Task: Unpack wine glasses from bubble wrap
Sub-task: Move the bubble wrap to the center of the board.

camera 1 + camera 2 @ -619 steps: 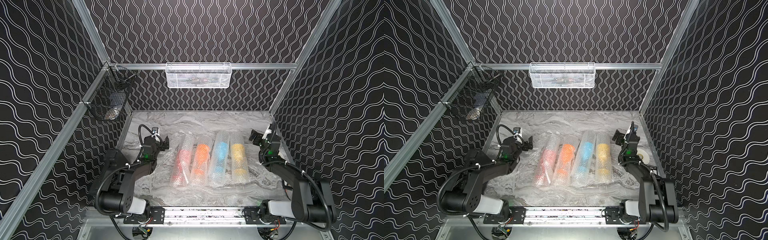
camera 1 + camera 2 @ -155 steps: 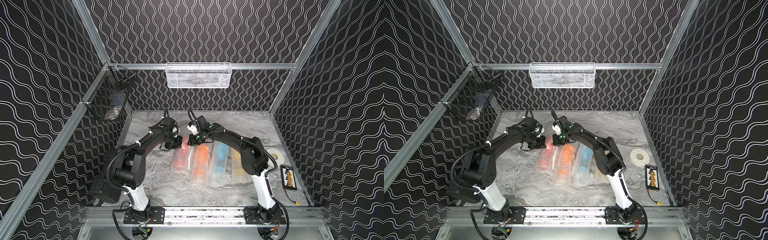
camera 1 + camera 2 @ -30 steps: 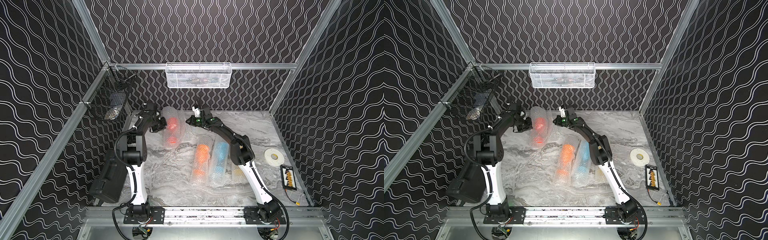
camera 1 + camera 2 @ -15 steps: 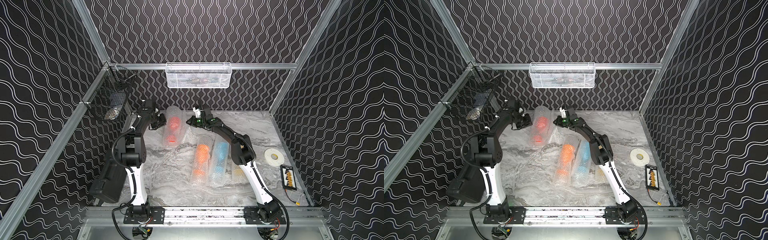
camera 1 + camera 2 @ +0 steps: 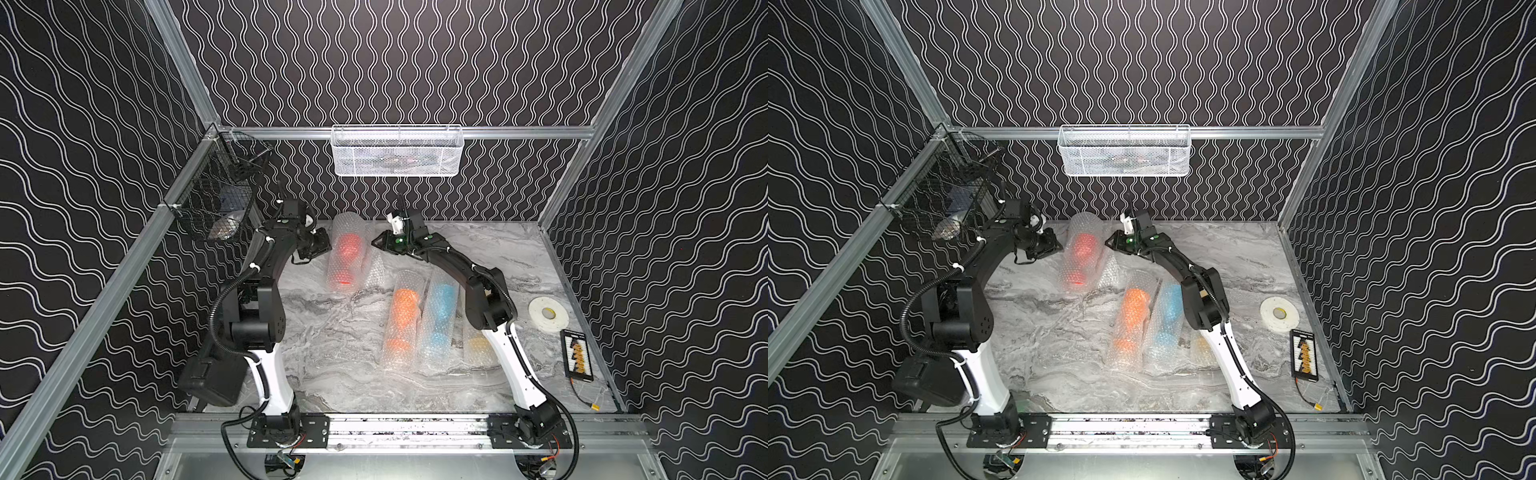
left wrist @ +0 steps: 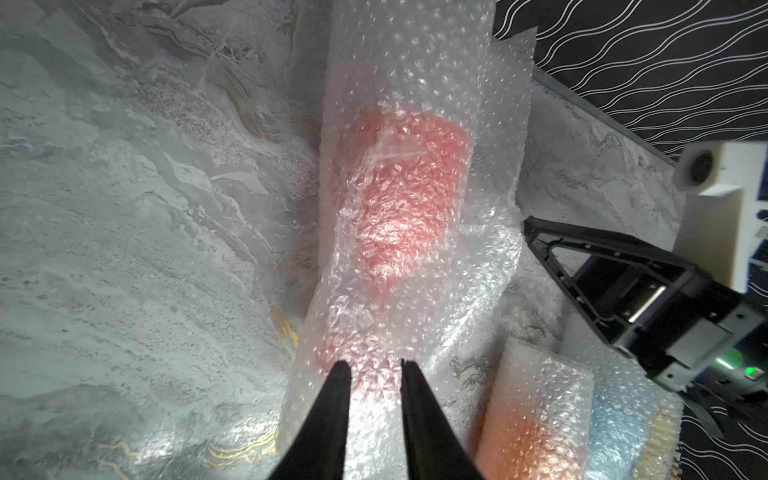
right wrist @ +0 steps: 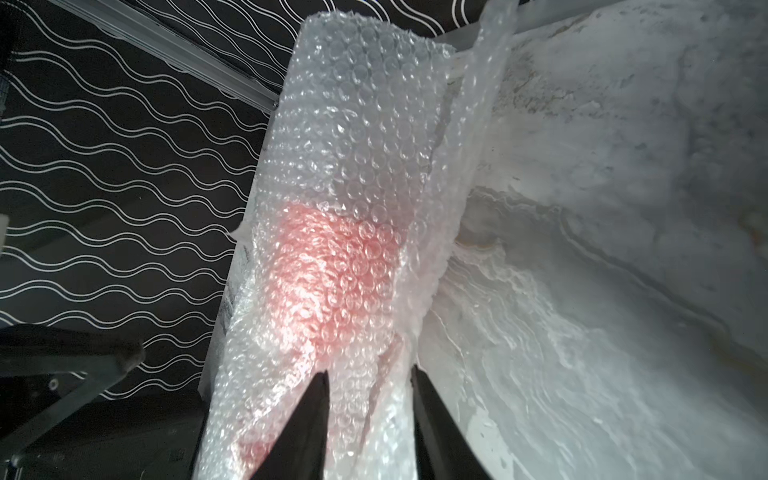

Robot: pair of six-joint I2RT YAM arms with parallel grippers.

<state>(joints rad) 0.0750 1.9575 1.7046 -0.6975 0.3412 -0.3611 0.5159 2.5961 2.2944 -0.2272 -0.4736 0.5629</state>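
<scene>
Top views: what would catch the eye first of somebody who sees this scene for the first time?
The red wine glass, blurred inside its bubble wrap, lies at the back of the marbled table, with the left gripper and the right gripper on either side of it. Nearer the front, the orange glass, the light blue glass and the yellow glass lie wrapped side by side, the yellow one partly hidden by the right arm.
</scene>
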